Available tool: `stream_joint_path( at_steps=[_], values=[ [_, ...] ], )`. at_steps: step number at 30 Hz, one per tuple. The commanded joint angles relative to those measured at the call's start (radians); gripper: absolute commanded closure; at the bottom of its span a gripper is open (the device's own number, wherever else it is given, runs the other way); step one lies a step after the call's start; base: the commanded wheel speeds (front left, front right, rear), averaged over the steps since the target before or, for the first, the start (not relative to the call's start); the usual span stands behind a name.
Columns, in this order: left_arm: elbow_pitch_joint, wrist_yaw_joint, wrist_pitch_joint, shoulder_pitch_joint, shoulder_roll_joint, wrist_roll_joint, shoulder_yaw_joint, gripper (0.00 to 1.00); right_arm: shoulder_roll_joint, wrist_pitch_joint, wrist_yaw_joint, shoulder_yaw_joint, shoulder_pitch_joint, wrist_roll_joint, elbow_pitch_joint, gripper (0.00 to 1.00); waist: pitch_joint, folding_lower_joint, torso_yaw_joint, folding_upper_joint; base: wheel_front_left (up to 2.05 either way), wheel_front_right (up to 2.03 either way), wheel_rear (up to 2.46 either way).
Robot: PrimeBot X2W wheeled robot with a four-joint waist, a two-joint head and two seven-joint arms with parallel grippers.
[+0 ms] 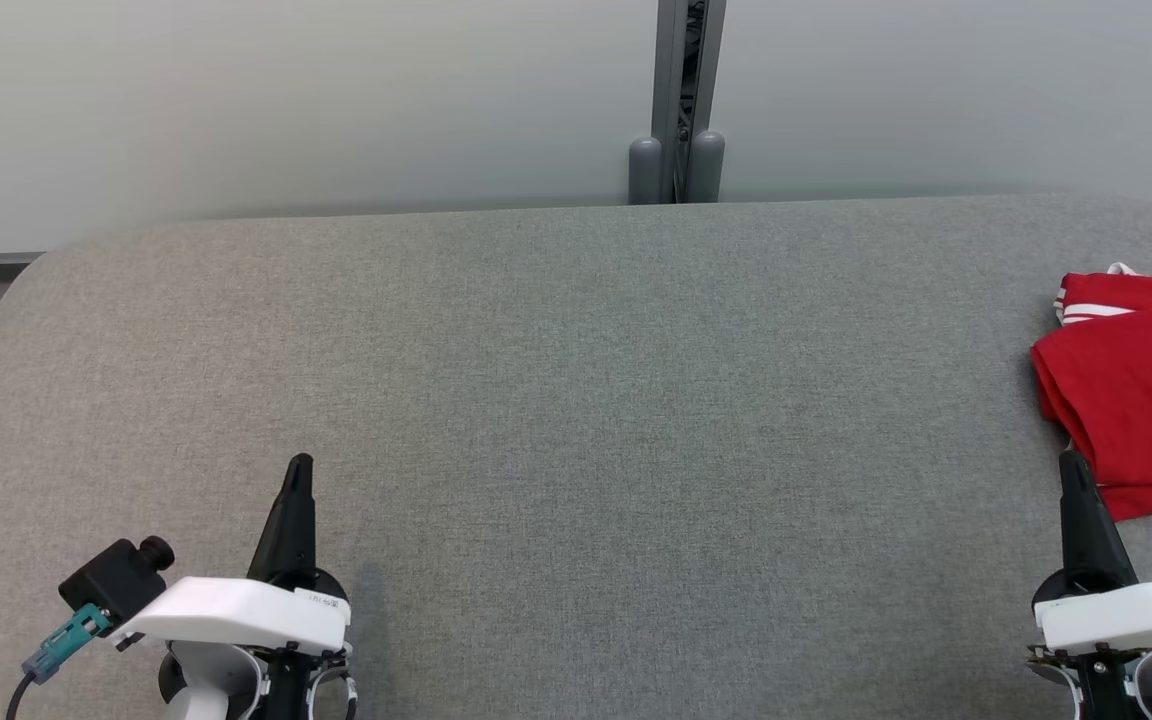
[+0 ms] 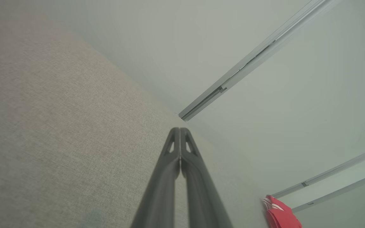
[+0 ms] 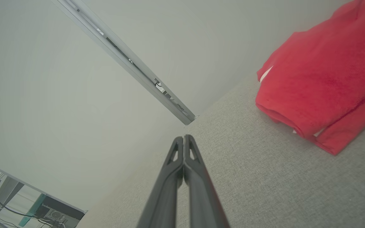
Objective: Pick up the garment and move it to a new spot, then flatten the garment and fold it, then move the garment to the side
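Grey woven fabric covers the table, which has rounded far corners and stands against a pale, plain wall. A grey metal post rises behind the middle of the table's far edge.

The red garment lies folded at the table's right edge, about midway between the near and far edges. It has white stripes along its far side, and part of it runs out of the head view. The right wrist view shows its rolled fold and layered edges resting flat on the fabric. In the left wrist view it is a small red shape far off along the table.

The left gripper is near the table's near-left corner, fingers pressed together with nothing between them, well apart from the garment; its wrist view shows the closed tips over bare fabric. A small black camera module with a teal plug sits on that wrist.

The right gripper is at the near-right of the table, just beside the garment's near corner, though whether it touches the cloth is hard to tell. Its fingers are clenched and empty too.

At the lower left of the right wrist view is what may be a stand with cables, too blurred to be sure.
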Motion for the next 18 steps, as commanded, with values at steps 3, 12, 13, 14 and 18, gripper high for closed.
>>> stream_joint_path(
  at_steps=[3, 12, 13, 14, 18],
  values=[
    [0.003, -0.011, 0.011, -0.042, 0.009, -0.047, 0.011, 1.00, -0.013, 0.012, 0.000, -0.012, -0.026, 0.051, 0.000, 1.00, -0.001, 0.0000, 0.000, 0.0000, 0.00, 0.00, 0.00],
    [0.035, -0.021, 0.039, -0.072, 0.011, -0.147, 0.024, 1.00, -0.016, 0.040, 0.000, -0.025, -0.041, 0.164, 0.021, 1.00, -0.005, 0.0000, -0.002, 0.0000, 0.00, 0.00, 0.00],
    [0.038, -0.023, 0.041, -0.075, 0.011, -0.158, 0.025, 1.00, -0.016, 0.043, 0.000, -0.026, -0.042, 0.176, 0.023, 1.00, -0.006, 0.0000, -0.002, 0.0000, 0.00, 0.00, 0.00],
    [0.041, -0.024, 0.045, -0.079, 0.011, -0.168, 0.027, 1.00, -0.016, 0.045, 0.000, -0.028, -0.044, 0.187, 0.026, 1.00, -0.006, 0.0000, -0.002, 0.0000, 0.00, 0.00, 0.00],
    [0.055, -0.028, 0.057, -0.091, 0.011, -0.208, 0.032, 1.00, -0.017, 0.057, 0.000, -0.034, -0.052, 0.233, 0.034, 1.00, -0.008, 0.0000, -0.003, 0.0000, 0.00, 0.00, 0.00]
  ],
)
